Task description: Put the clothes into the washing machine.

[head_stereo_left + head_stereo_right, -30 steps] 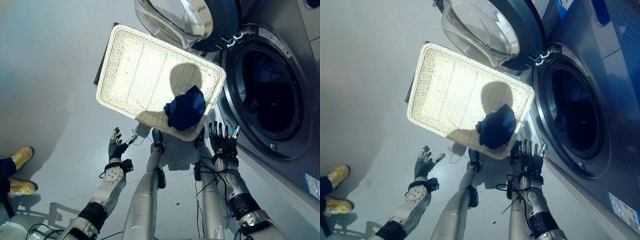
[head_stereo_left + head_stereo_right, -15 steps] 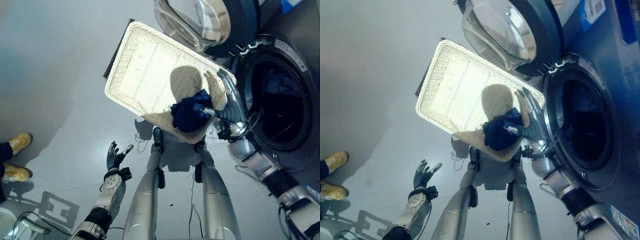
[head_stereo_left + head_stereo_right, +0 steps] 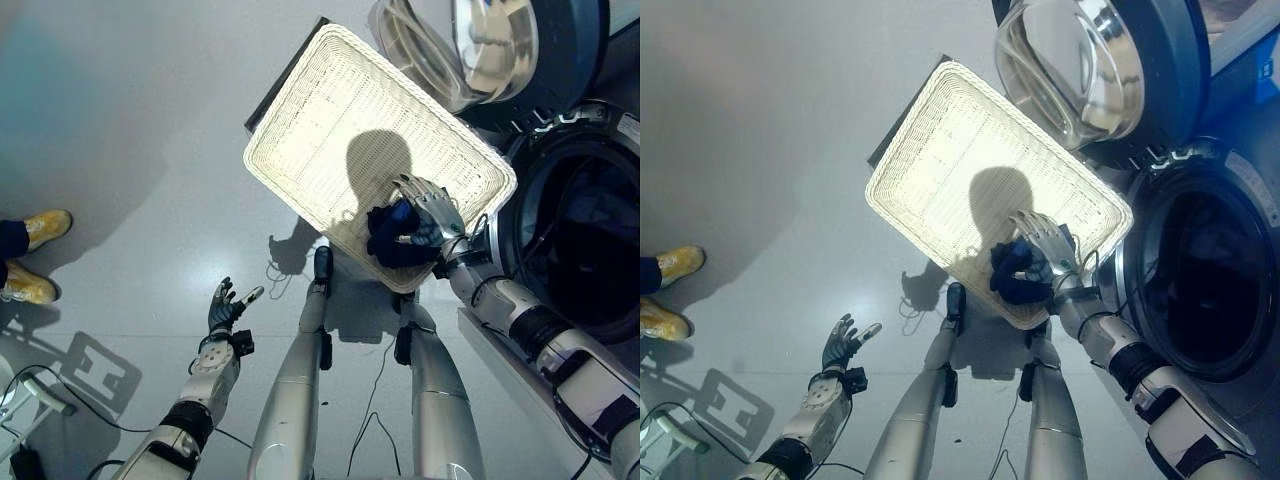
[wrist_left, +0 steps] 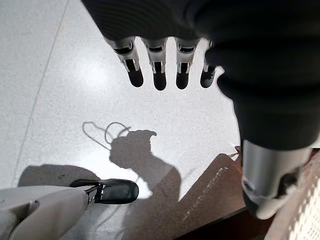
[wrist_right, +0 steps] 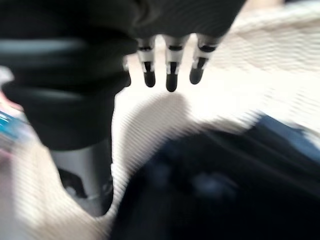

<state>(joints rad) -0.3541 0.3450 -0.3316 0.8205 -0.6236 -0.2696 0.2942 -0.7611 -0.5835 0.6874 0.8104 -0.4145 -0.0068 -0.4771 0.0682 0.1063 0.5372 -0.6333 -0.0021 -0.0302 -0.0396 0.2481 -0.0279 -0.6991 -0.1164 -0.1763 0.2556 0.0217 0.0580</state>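
Note:
A dark blue cloth (image 3: 392, 240) lies bunched in the near right corner of the white wicker basket (image 3: 350, 130). My right hand (image 3: 430, 210) is spread over the cloth from the washer side, fingers straight and thumb against the fabric. In the right wrist view its straight fingers (image 5: 170, 75) point across the basket weave with the blue cloth (image 5: 215, 190) just below the palm. The washing machine's drum (image 3: 590, 250) gapes dark to the right, its glass door (image 3: 480, 50) swung open above the basket. My left hand (image 3: 225, 305) hangs open over the floor at lower left.
The basket rests on a dark board (image 3: 283, 88) on the grey floor. A person's yellow shoes (image 3: 35, 228) stand at the left edge. Something bluish (image 3: 600, 215) shows dimly inside the drum. Bare floor lies left of the basket.
My right hand has moved from beside the basket's near edge, reached in over its right rim and now lies on the blue cloth. The camera has shifted. The left hand has moved too.

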